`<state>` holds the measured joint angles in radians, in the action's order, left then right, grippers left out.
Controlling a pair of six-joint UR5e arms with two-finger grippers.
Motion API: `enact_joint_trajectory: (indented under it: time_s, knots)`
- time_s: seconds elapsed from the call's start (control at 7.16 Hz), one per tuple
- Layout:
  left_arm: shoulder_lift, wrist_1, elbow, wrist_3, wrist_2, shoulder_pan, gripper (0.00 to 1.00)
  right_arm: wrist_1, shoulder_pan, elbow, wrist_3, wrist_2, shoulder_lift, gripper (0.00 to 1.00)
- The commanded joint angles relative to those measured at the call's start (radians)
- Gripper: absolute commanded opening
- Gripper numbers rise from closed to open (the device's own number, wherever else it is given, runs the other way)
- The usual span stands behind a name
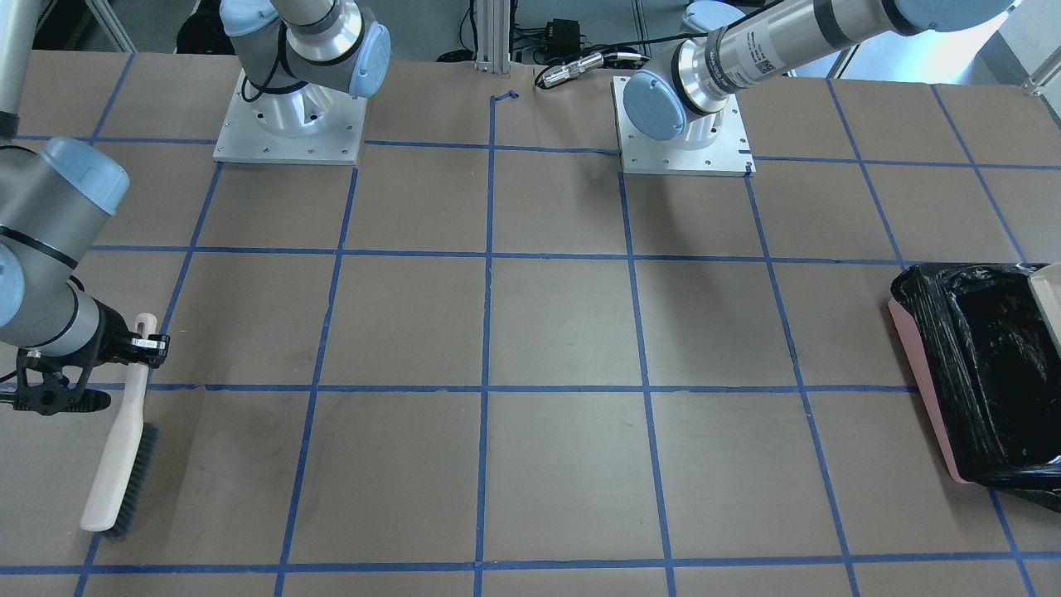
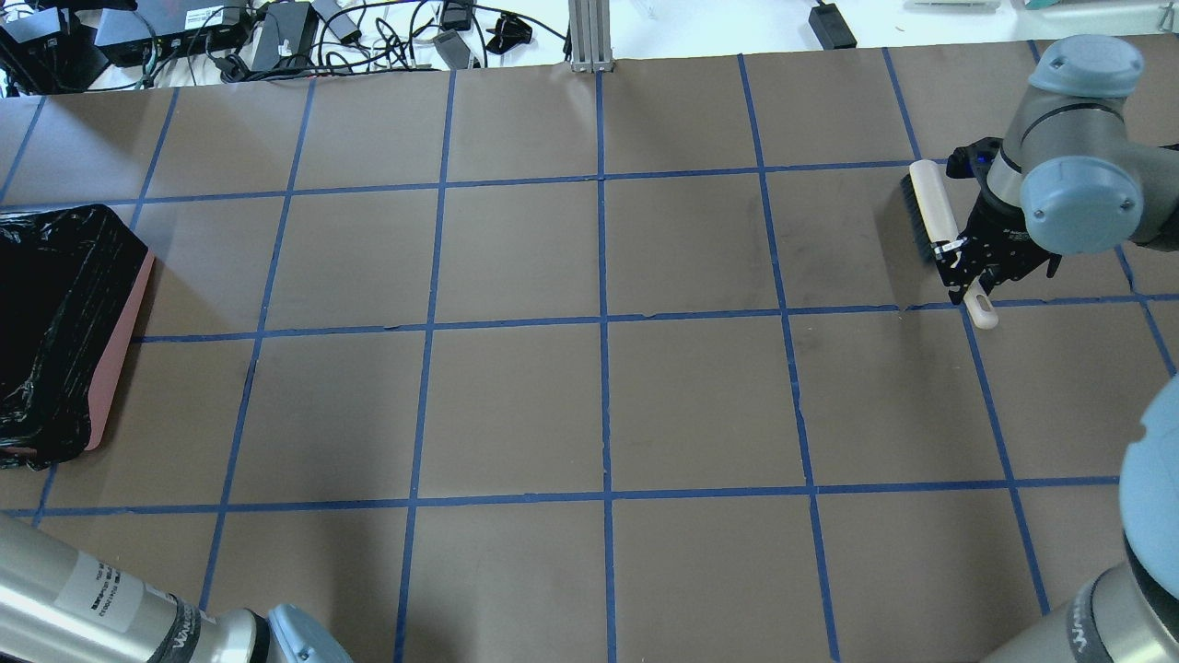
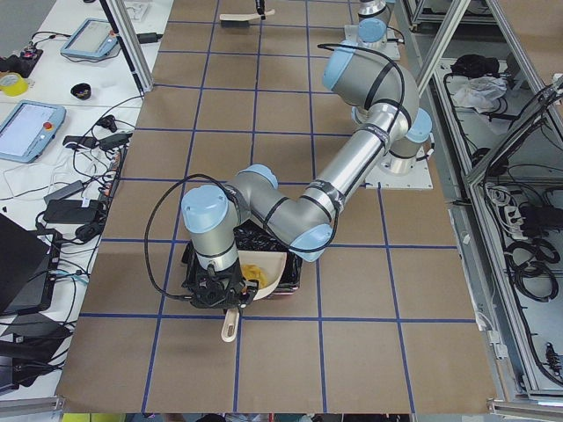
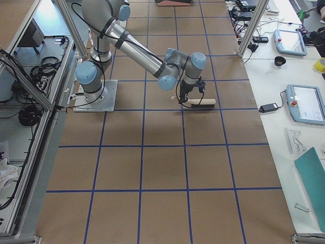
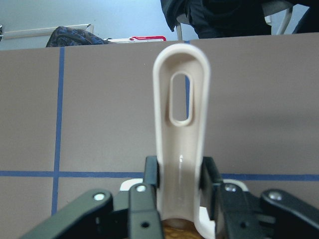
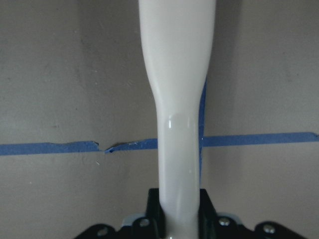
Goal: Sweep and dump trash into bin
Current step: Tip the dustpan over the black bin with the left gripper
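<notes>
My left gripper [image 5: 180,185] is shut on the handle of a beige dustpan [image 3: 266,271], which it holds over the bin [image 3: 190,256]. The bin [image 2: 122,354] is pink with a black bag lining and stands at the table's left end. Yellow-orange trash [image 3: 252,266] lies in the dustpan; I cannot tell the single bits apart. Only a corner of the dustpan [image 1: 1046,292] shows over the bin [image 1: 935,348] in the front-facing view. My right gripper [image 2: 963,255] is shut on the white handle of a dark-bristled brush [image 2: 925,208] at the far right, low over the table.
Brown paper with a blue tape grid covers the table [image 2: 599,405]. The two arm bases [image 1: 290,124] stand on plates at the robot's side. Cables and power bricks [image 2: 276,32] lie beyond the far edge.
</notes>
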<state>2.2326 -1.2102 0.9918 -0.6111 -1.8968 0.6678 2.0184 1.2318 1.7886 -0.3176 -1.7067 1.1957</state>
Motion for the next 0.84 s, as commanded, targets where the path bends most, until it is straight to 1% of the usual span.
enact_joint_trajectory:
  time_s: [0.0,0.14,0.42,0.56,0.7]
  knots:
    - [-0.046,0.066,0.066,-0.007,-0.074,0.001,0.0,0.008,0.0,0.0,0.0,0.002,-0.001,0.41]
    - [-0.071,0.127,0.117,-0.006,-0.08,0.009,0.0,0.01,0.0,0.0,0.0,0.004,-0.001,0.48]
    - [-0.123,0.272,0.239,0.005,-0.111,0.041,0.0,0.01,0.0,0.0,0.0,0.004,-0.001,0.54]
    - [-0.131,0.302,0.258,0.01,-0.113,0.053,0.0,0.008,0.0,0.0,0.008,0.004,-0.001,0.59]
    - [-0.134,0.304,0.263,0.01,-0.125,0.074,0.0,0.013,0.0,-0.001,0.015,0.004,0.001,0.7]
